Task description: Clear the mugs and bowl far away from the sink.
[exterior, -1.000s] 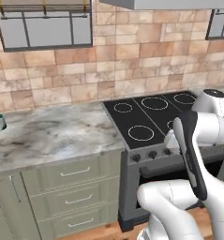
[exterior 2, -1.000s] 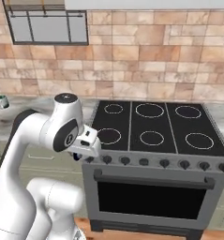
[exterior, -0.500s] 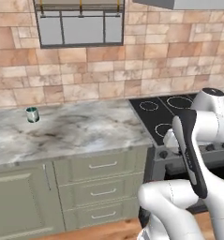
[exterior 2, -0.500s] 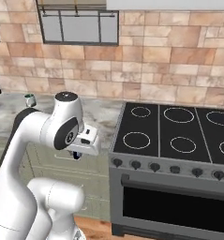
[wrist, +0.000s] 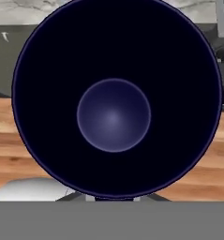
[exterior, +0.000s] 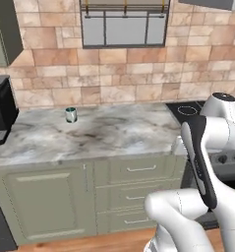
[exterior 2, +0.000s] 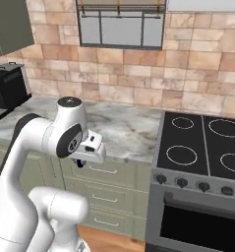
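Midway through, by the look of it: end effector (exterior 2: 81, 162) clenched on the small navy mug with glossy dark navy inside (wrist: 114, 103), round mouth gaping straight up at the hand camera. Off to its left on the veined grey marble bench (exterior: 104, 133), teal-green mug (exterior: 71, 114) already parked. No sign of bowl or sink here.

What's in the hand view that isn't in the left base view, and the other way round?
Hand view: the navy mug, very close to the camera, looking straight into its dark inside.

Left base view: the teal mug standing upright on the counter, the black coffee machine at the far left, the window and the brick wall.

Both: the marble counter and the wooden floor.
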Available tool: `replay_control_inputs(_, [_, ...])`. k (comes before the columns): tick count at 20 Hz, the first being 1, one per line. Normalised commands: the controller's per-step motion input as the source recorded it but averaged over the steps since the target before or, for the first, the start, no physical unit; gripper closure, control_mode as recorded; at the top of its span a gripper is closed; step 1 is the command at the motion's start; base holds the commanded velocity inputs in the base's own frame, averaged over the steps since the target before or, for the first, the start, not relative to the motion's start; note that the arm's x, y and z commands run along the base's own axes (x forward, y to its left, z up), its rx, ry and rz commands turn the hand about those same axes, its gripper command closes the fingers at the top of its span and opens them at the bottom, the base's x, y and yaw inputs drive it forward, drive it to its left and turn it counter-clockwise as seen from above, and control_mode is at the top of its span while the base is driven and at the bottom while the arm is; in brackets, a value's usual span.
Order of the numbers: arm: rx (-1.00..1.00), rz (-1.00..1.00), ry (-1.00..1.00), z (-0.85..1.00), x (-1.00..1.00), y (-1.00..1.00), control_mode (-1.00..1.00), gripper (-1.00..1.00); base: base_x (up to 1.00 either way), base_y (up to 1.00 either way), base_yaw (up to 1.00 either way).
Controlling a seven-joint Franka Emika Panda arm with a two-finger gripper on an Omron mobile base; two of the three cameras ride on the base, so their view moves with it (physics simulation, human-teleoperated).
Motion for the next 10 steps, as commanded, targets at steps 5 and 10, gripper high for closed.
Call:
replay_control_inputs(5, [0.0, 0.0, 0.0, 0.0, 0.0, 0.0, 1.0, 1.0, 0.29, 0.5, 0.19])
replay_control_inputs(10, [0.0, 0.0, 0.0, 0.0, 0.0, 0.0, 1.0, 1.0, 0.65, 0.03, 0.09])
